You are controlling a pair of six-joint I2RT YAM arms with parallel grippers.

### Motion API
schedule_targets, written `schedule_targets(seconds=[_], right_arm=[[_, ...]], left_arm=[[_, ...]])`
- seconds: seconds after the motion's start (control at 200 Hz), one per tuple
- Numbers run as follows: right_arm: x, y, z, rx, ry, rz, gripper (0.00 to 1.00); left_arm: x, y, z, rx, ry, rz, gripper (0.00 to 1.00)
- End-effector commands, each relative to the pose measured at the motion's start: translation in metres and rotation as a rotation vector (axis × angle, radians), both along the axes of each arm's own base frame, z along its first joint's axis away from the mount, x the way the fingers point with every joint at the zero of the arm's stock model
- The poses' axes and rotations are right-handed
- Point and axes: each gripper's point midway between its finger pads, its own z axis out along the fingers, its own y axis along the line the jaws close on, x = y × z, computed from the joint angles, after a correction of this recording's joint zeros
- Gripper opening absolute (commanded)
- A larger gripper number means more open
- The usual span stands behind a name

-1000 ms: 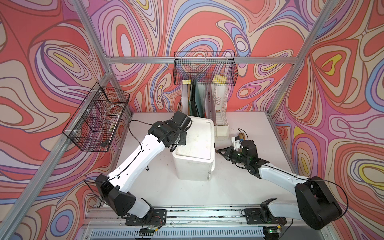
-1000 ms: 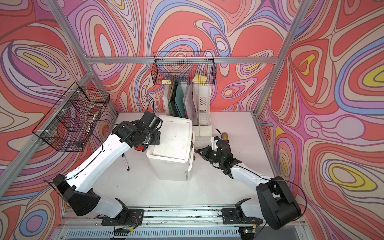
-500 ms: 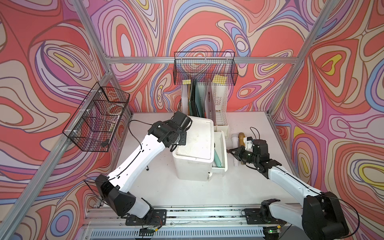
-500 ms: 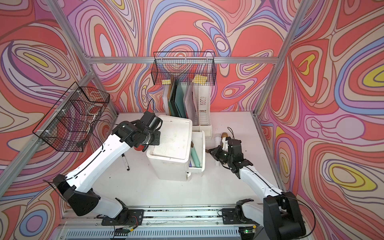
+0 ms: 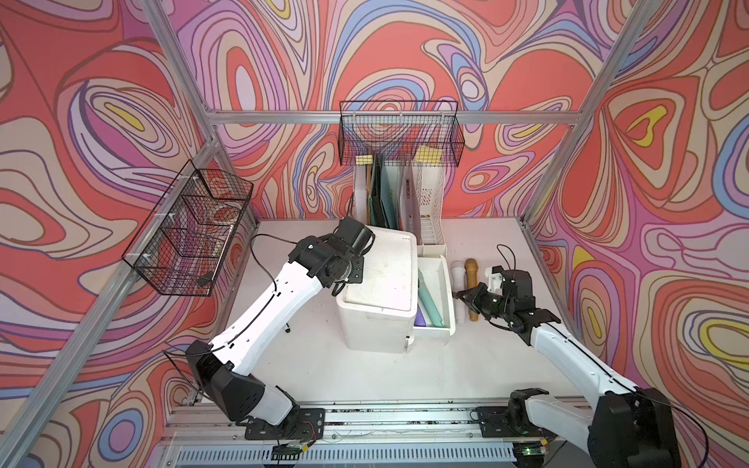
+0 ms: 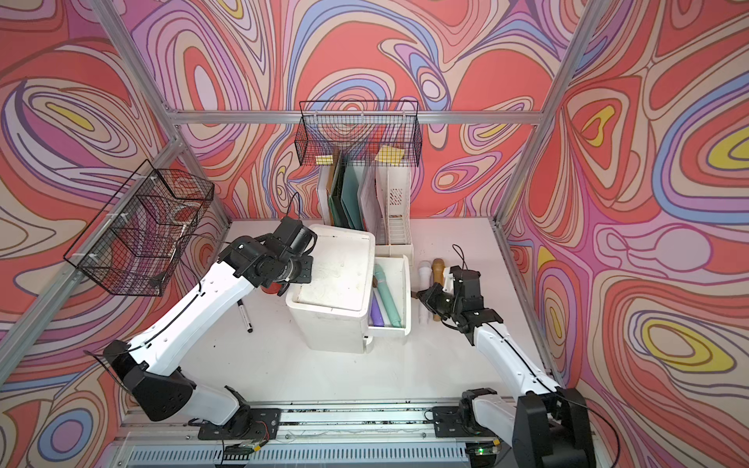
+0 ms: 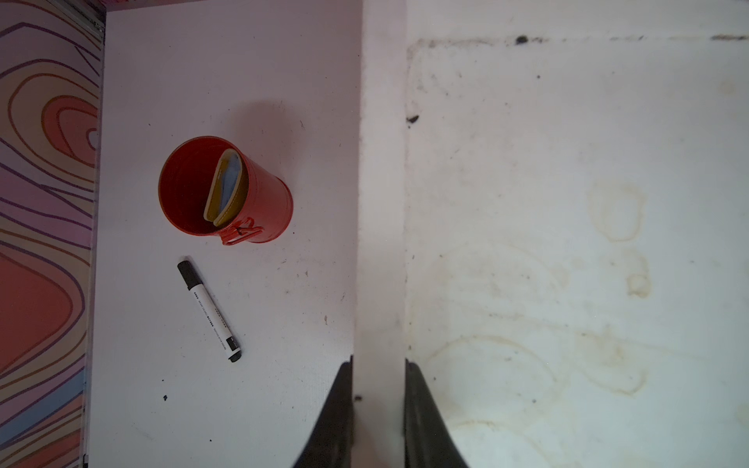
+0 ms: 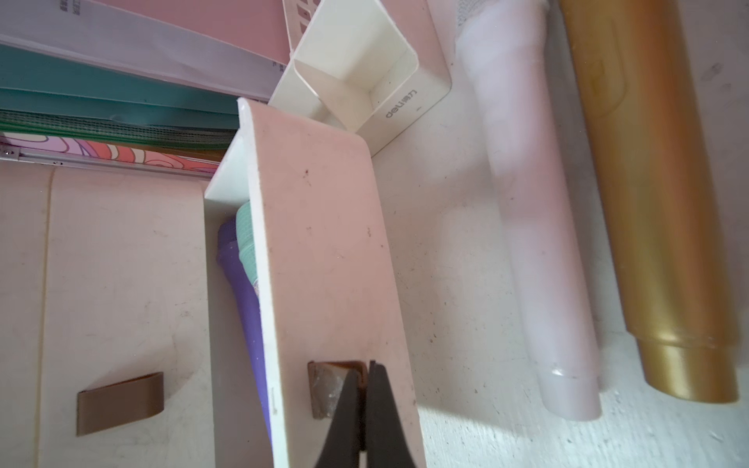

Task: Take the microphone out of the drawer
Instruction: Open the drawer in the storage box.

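The top drawer (image 5: 431, 332) (image 6: 389, 330) of the white drawer unit (image 5: 381, 283) (image 6: 336, 275) stands pulled out to the right. A teal microphone (image 5: 427, 298) (image 6: 387, 293) (image 8: 245, 235) and a purple microphone (image 5: 420, 318) (image 6: 377, 312) (image 8: 243, 291) lie side by side inside. My right gripper (image 5: 460, 293) (image 6: 417, 295) (image 8: 363, 366) is shut on the drawer's brown handle (image 8: 324, 389). My left gripper (image 5: 339, 288) (image 6: 285, 289) (image 7: 378, 360) is clamped shut on the unit's left top edge.
A white microphone (image 5: 458, 275) (image 8: 527, 202) and a gold one (image 5: 471, 275) (image 8: 648, 202) lie on the table right of the drawer. A red cup (image 7: 259, 202) and a marker (image 7: 208, 310) sit left of the unit. A file holder (image 5: 405, 202) stands behind; wire baskets (image 5: 399, 133) (image 5: 190, 227) hang on the walls.
My right gripper has pulled the drawer out to the right, uncovering the teal and purple microphones. The left arm has stayed on the unit.
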Motion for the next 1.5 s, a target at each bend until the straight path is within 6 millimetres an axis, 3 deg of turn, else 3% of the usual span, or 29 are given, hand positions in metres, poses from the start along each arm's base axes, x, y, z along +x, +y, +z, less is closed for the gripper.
schedule_targets(seconds=[0.0,0.436,0.711,0.866,1.011,1.267,1.402,1.492], right_arm=[[0.006,-0.023,0.005,-0.088,-0.015,-0.073,0.0],[0.001,-0.04,0.009,-0.136,-0.017,-0.144,0.0],[0.006,-0.026,0.014,-0.087,-0.042,-0.078,0.0],[0.008,-0.023,0.023,-0.115,-0.059,-0.03,0.3],[0.013,-0.024,0.043,-0.176,-0.1,0.02,0.37],[0.019,0.005,0.083,-0.203,-0.152,0.234,0.43],[0.017,0.025,0.089,-0.269,-0.143,0.339,0.43],[0.016,0.042,0.083,-0.332,-0.118,0.414,0.43]], left_arm=[[-0.01,0.029,-0.012,0.151,0.049,0.028,0.0],[-0.01,0.03,-0.013,0.159,0.051,0.029,0.0],[-0.01,0.029,-0.014,0.157,0.053,0.031,0.0],[-0.01,0.03,-0.014,0.158,0.052,0.032,0.0],[-0.01,0.03,-0.014,0.158,0.05,0.034,0.0],[-0.009,0.03,-0.015,0.162,0.047,0.033,0.0],[-0.008,0.03,-0.014,0.158,0.046,0.034,0.0],[-0.009,0.03,-0.014,0.158,0.047,0.033,0.0]])
